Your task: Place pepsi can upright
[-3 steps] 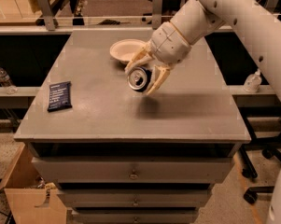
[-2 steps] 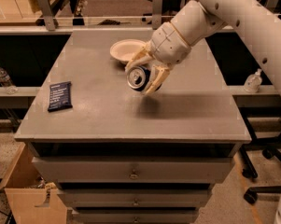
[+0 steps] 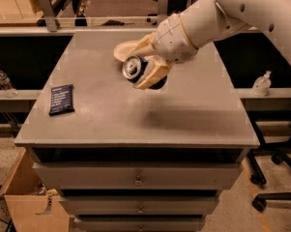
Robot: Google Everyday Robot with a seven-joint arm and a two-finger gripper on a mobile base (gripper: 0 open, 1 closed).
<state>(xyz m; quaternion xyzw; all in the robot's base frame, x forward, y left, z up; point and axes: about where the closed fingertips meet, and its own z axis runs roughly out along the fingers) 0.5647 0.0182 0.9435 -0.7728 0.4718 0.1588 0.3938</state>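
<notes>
Since the earlier frames the end effector (image 3: 138,67) has risen a little and drifted left, carrying the can (image 3: 133,67) with it. The can now overlaps the white bowl (image 3: 121,52) behind it. The arm (image 3: 222,18) reaches in from the upper right, wrist angled down-left. Its two fingers clamp the can, held sideways above the counter (image 3: 135,117), silver end toward the camera.
</notes>
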